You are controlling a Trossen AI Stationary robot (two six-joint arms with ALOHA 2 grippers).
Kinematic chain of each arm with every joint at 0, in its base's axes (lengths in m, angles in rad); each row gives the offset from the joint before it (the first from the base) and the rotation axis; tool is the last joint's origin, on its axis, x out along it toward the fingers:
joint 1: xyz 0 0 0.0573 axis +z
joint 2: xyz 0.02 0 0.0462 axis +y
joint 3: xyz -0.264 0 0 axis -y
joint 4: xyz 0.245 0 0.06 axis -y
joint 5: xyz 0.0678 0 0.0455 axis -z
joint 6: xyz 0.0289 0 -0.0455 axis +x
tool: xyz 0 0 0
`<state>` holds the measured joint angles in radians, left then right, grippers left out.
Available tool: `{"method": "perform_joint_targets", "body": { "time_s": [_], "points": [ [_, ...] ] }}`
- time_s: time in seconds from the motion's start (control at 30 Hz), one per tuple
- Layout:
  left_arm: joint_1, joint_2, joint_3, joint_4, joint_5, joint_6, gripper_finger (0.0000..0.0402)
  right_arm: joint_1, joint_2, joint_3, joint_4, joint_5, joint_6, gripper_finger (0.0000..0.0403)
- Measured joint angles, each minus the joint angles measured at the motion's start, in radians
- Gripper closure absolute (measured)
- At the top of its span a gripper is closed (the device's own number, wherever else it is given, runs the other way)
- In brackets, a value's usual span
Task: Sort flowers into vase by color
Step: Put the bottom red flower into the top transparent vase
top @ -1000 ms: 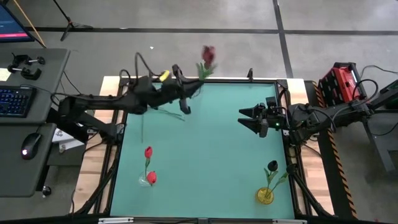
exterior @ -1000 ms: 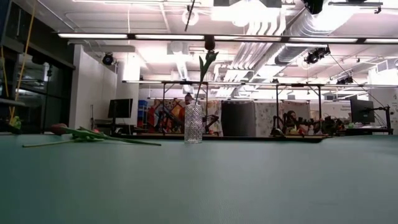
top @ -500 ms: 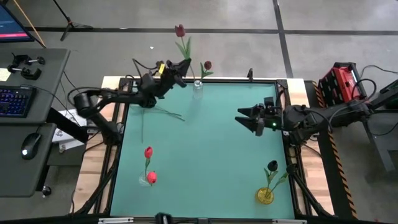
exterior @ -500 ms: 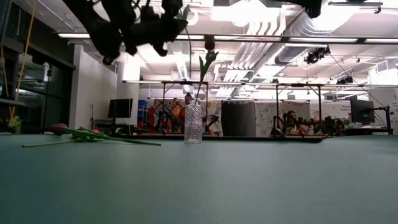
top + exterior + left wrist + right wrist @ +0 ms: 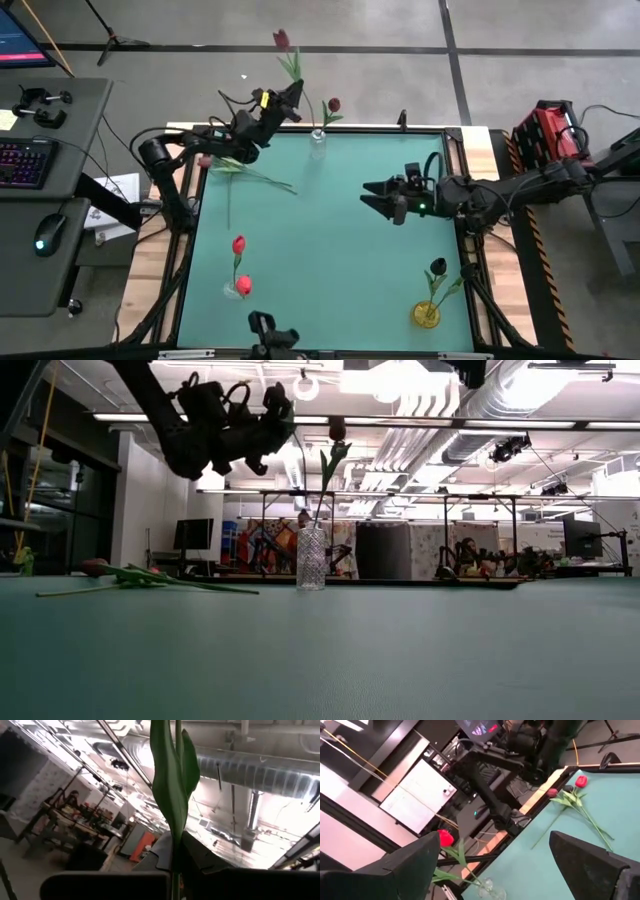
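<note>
- Left gripper raised over the far left edge of table, clamped on the green stem of dark red flower; stem long axis running up and away from the fingers, head pointing past the far table edge.
- Right gripper over the right middle of the table, fingers spread apart, nothing between them.
- Near left: two red flowers in a small vase.
- Near right: near-black flower in yellow vase.
- Far left on the cloth: loose flowers lying flat, stems across the table.
- Far edge: clear glass vase with one maroon flower upright, just beside the left gripper.
</note>
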<state>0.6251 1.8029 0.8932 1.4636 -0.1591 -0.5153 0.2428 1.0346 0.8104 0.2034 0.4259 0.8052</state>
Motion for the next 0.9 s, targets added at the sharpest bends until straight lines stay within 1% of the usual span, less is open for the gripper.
{"method": "perform_joint_targets", "body": {
  "time_s": [0.2,0.27,0.37,0.47,0.63,0.77,0.9],
  "points": [
    [0.011,0.006,0.000,-0.084,-0.012,-0.007,0.0401,0.000,0.031,0.000,0.005,0.004,0.006,0.0039],
    [0.009,0.026,0.000,-0.070,-0.016,-0.008,0.0401,0.000,0.033,0.000,0.005,0.012,0.006,0.0039],
    [0.008,0.056,0.000,-0.015,-0.019,-0.052,0.0401,0.000,0.033,0.000,0.006,0.020,0.006,0.0039],
    [0.009,0.057,0.000,0.023,-0.026,-0.057,0.0401,0.000,0.033,0.000,0.010,0.027,0.006,0.0039],
    [0.009,0.059,0.000,0.010,-0.061,-0.053,0.0401,0.000,0.033,0.000,0.014,0.028,0.006,0.0039],
    [0.002,0.058,0.000,-0.039,-0.071,-0.049,0.0401,0.000,0.033,0.000,0.013,0.028,0.006,0.0039],
    [-0.010,0.059,0.000,-0.030,-0.084,-0.049,0.0401,0.000,0.033,0.000,0.013,0.028,0.006,0.0039]
  ]
}}
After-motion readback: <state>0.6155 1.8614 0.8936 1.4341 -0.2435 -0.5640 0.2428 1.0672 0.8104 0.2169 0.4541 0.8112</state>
